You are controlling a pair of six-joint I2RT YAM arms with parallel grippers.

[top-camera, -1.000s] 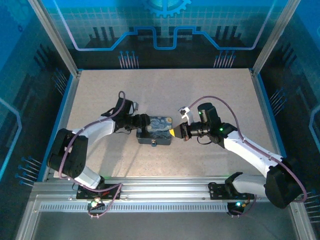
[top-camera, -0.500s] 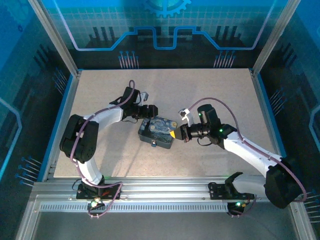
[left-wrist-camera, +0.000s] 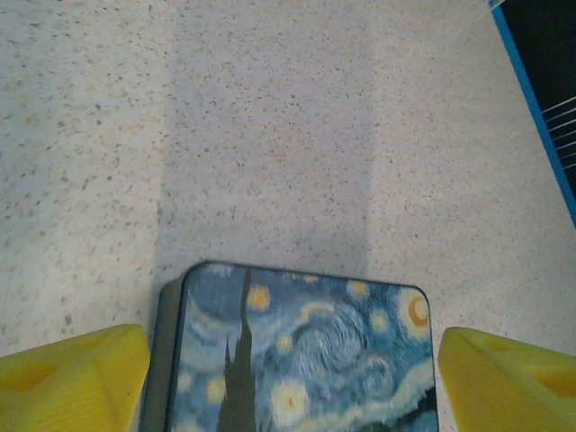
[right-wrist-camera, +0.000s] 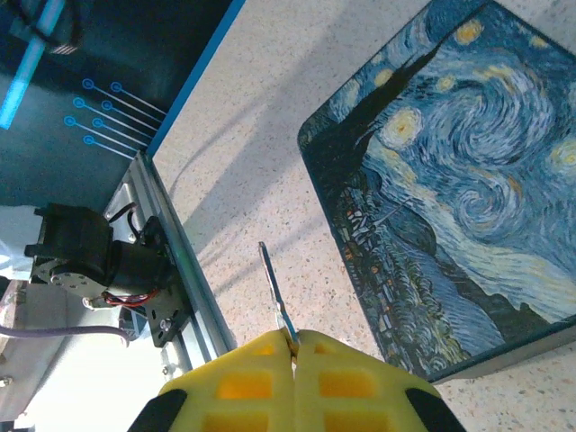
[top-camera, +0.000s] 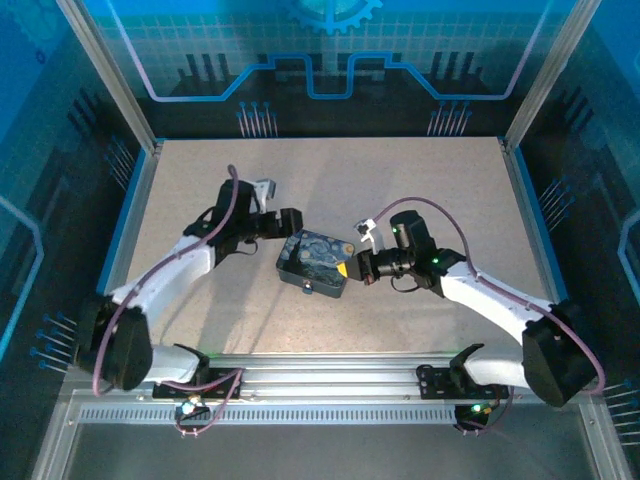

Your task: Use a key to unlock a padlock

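A dark-blue box [top-camera: 315, 262] with a night-sky print lies mid-table. A tiny silvery padlock [top-camera: 307, 291] hangs at its near side. My left gripper [top-camera: 288, 232] is at the box's far left corner and stands open. In the left wrist view its yellow fingers [left-wrist-camera: 72, 378] stand either side of the box [left-wrist-camera: 297, 351], holding nothing. My right gripper [top-camera: 347, 268] is at the box's right end, shut on the key. The key [right-wrist-camera: 274, 288], a thin grey blade, sticks out from the right gripper [right-wrist-camera: 294, 345] over bare table beside the box [right-wrist-camera: 459, 180].
Speckled beige table top [top-camera: 400, 180] with blue raised edges. An aluminium rail [top-camera: 330, 375] runs along the near edge, also seen as the rail [right-wrist-camera: 171, 243] with an arm mount [right-wrist-camera: 90, 252] to the left of the key.
My left arm swung from the box's left side to its far left corner and its jaws widened. The box turned slightly clockwise. The right gripper stayed shut on the key.
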